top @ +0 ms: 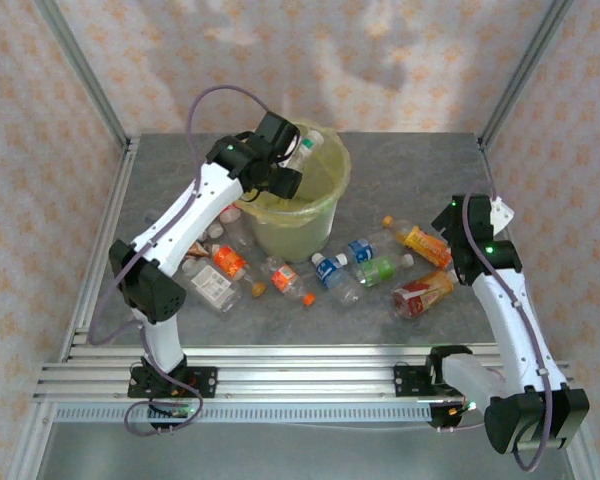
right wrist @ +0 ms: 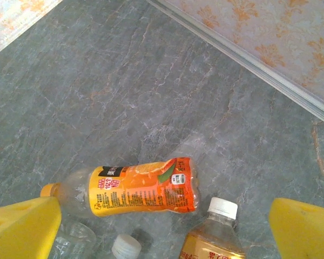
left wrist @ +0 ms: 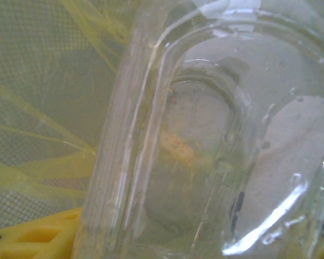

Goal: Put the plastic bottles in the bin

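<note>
— Rails (top: 300, 385) at the near edge: what sits on them?
— Both my arm bases, bolted side by side. Beyond them lies a grey, stone-veined table (top: 410, 160). Metal posts (top: 80, 70) and pale walls (top: 380, 60) printed with small orange flowers box it in.
— And the left gripper (top: 292, 160)?
— It hangs at the far side, over the bin (top: 290, 228). Its jaws pinch a clear bottle (top: 303, 148) above the rim. From the left wrist, that bottle sits right against the lens, with the yellow bag (left wrist: 38, 108) lining the bin behind it.
— The right gripper (top: 446, 218)?
— Jaws spread wide, holding nothing, hovering over the right of the table. Below it an orange-label bottle (right wrist: 143, 189) lies on its side on the grey stone. A white-capped bottle (right wrist: 213, 237) lies just beside it.
— Other bottles?
— They lie scattered flat on the table between the bin and the rails: a green one (top: 380, 268), blue ones (top: 332, 272), orange ones (top: 228, 262).
</note>
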{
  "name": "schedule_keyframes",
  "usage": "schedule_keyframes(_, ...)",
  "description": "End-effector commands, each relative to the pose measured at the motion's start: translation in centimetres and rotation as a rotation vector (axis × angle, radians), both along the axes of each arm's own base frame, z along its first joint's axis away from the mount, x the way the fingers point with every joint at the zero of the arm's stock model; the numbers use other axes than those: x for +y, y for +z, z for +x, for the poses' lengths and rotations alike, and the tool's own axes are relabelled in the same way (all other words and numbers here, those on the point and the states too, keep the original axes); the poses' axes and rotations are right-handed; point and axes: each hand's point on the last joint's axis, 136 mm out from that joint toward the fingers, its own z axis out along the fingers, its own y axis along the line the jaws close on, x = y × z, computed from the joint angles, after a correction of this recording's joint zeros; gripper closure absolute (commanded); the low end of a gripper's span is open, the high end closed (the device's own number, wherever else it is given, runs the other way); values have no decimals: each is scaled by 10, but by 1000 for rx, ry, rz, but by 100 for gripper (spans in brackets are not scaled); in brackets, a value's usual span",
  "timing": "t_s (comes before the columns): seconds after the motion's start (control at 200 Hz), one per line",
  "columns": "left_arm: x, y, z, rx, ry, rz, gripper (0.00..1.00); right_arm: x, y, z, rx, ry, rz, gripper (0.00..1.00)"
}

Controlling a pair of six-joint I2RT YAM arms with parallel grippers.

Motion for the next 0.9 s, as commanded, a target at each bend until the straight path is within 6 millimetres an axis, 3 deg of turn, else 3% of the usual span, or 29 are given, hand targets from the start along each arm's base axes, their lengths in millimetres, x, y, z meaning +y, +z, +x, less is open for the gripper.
schedule_keyframes(0.0,10,-1,-4,26,-41,107,69,-3,0,-5,18,-22,-16,1)
schedule_keyframes(0.055,9,-1,-2,28,-44,110,69,-3,-1,-5,19,-23,-15,1)
schedule_keyframes(0.09,5,-16,4,58,-48,125,69,-3,-1,-4,22,-21,-14,1)
schedule_keyframes(0.365,3,-47,20,123,-46,162,70,-4,-3,-9,40,-30,-16,1)
schedule_keyframes(0.586,5,-75,24,192,-50,181,70,-6,-4,-10,51,-44,-16,1)
schedule_keyframes(0.891,12,-98,23,248,-42,243,64,-5,-8,-8,61,-44,-13,1)
